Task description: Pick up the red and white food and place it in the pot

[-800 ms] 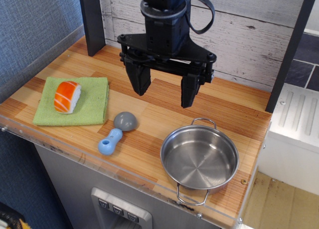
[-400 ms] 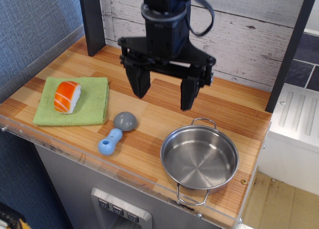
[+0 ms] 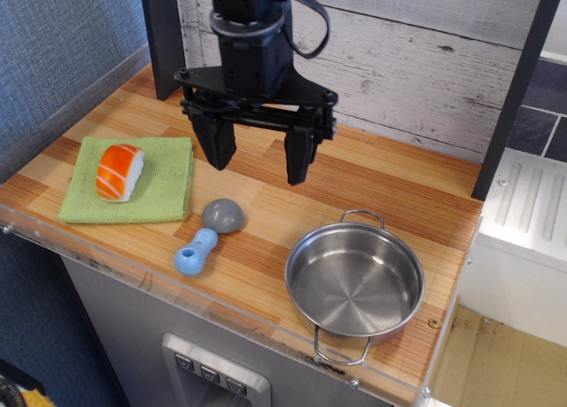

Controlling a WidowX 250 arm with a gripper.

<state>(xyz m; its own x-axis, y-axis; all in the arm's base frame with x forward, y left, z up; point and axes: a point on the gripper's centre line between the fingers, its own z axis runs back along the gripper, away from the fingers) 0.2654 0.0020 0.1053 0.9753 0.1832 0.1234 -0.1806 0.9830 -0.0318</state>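
Sushi is the target, though the biggest thing here is the wooden counter. Above it hangs the gripper, fingers spread apart and empty. The steel pot sits empty at right, and the sushi lies on a green cloth at left.

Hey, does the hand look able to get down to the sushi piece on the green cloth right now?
Probably yes. The hand hangs open above the counter, to the right of the sushi piece, which lies alone on the green cloth. The toy ladle sits off to the side, out of the way.
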